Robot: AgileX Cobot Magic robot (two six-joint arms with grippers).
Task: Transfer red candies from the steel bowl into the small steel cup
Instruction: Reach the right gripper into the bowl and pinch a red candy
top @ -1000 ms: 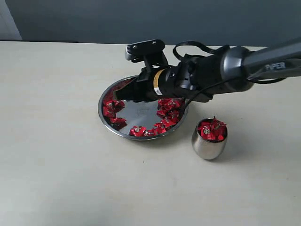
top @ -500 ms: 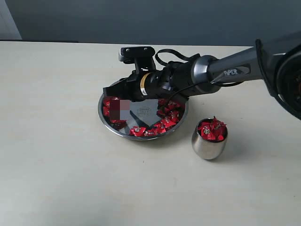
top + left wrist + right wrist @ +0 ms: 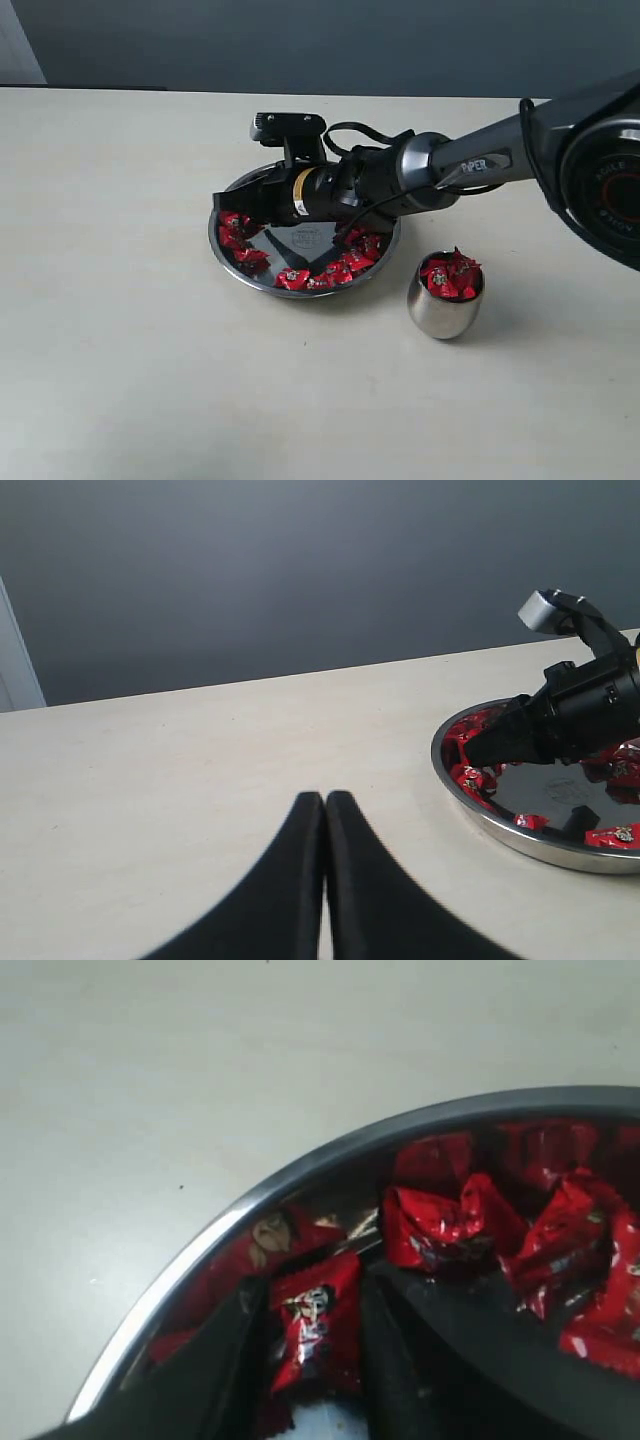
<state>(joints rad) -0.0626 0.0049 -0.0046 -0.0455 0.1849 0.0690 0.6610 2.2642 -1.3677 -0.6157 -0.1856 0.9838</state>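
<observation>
The steel bowl point(image 3: 215, 245) holds several red candies point(image 3: 292, 278) around its rim. My right gripper point(image 3: 228, 205) reaches low into the bowl's left side. In the right wrist view its fingers point(image 3: 312, 1285) are part open, on both sides of one red candy point(image 3: 312, 1335), which lies on the bowl point(image 3: 300, 1175) floor by the rim. The small steel cup point(image 3: 443, 312) stands upright to the bowl's right, heaped with red candies point(image 3: 450, 275). My left gripper point(image 3: 324, 798) is shut on nothing over bare table, left of the bowl point(image 3: 500, 830).
The pale table point(image 3: 120, 350) spreads wide on all sides of the bowl and cup. A dark wall point(image 3: 300, 40) runs along the back edge. My right arm point(image 3: 470, 165) stretches across the bowl from the right.
My right gripper has moved left across the bowl and dropped lower, ending at the candies along the left rim. The cup and bowl have not moved.
</observation>
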